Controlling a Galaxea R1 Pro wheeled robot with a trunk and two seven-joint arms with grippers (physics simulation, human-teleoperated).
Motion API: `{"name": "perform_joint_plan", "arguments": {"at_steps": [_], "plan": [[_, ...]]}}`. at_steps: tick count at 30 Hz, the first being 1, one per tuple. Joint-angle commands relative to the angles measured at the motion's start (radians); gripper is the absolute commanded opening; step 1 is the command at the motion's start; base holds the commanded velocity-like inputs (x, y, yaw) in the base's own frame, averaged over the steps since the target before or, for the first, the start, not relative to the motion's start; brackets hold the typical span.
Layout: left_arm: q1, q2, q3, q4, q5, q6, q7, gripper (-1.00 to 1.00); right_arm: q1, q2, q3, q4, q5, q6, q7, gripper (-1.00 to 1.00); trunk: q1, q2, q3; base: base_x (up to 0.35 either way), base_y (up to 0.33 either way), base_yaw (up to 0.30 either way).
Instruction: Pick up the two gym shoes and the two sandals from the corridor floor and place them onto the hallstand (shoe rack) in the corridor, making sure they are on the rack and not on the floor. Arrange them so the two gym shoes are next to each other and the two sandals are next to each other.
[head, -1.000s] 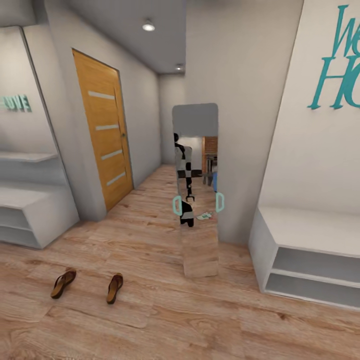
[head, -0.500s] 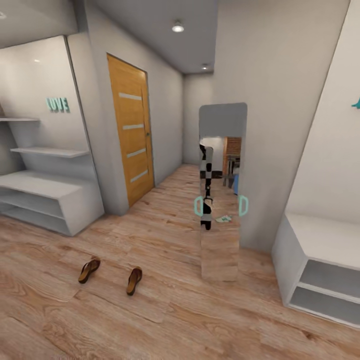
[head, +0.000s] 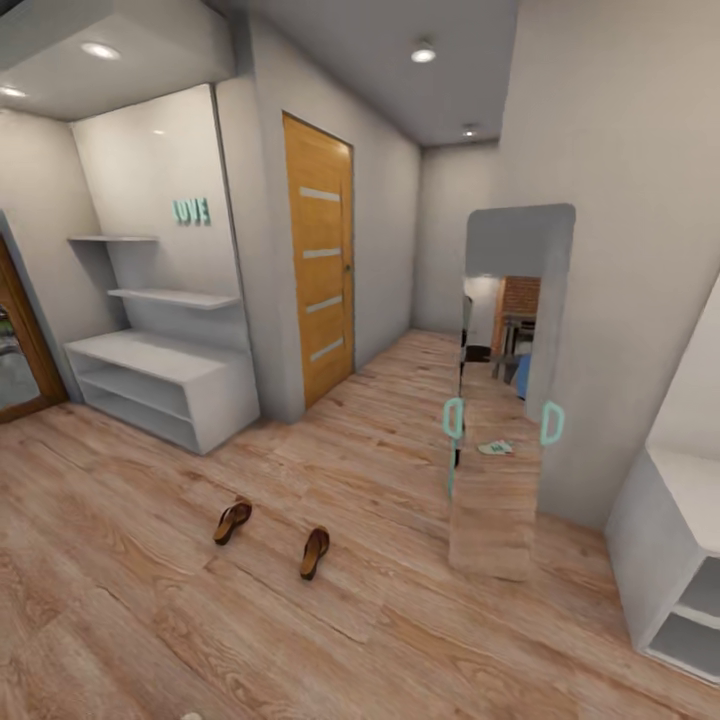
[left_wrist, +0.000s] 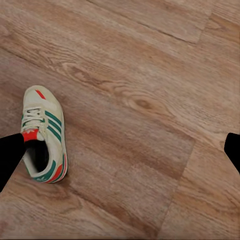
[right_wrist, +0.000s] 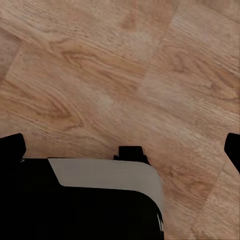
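Your two sandals lie on the corridor floor (head: 150, 600), with the hallstand against the wall beyond them.

From your head view, the left sandal (head: 232, 521) and the right sandal (head: 315, 552) sit near each other but apart, toes pointing away from you. The hallstand (head: 160, 385) stands well apart from them beside the orange door (head: 320, 270); a tall mirror (head: 505, 400) leans on the opposite wall. Your left gripper (left_wrist: 120, 150) has its dark fingertips spread wide at the frame edges, holding nothing, above one gym shoe (left_wrist: 44, 135) lying flat on the planks. Your right gripper (right_wrist: 125, 145) is likewise spread wide and empty over bare floor.
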Motion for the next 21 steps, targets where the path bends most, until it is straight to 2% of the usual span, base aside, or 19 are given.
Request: {"name": "perform_joint_plan", "arguments": {"at_steps": [1, 21], "plan": [[-0.001, 0.000, 0.000, 0.001, 0.000, -0.003, 0.000, 1.00, 0.000, 0.000, 0.000, 0.000, 0.000, -0.003, 0.000, 1.00, 0.000, 0.000, -0.001, 0.000, 0.048, 0.292], [-0.001, 0.000, 0.001, 0.001, 0.002, -0.003, 0.000, 1.00, 0.000, 0.000, 0.000, 0.000, 0.000, -0.003, 0.000, 1.00, 0.000, 0.000, -0.001, 0.012, 0.014, 0.292]]}}
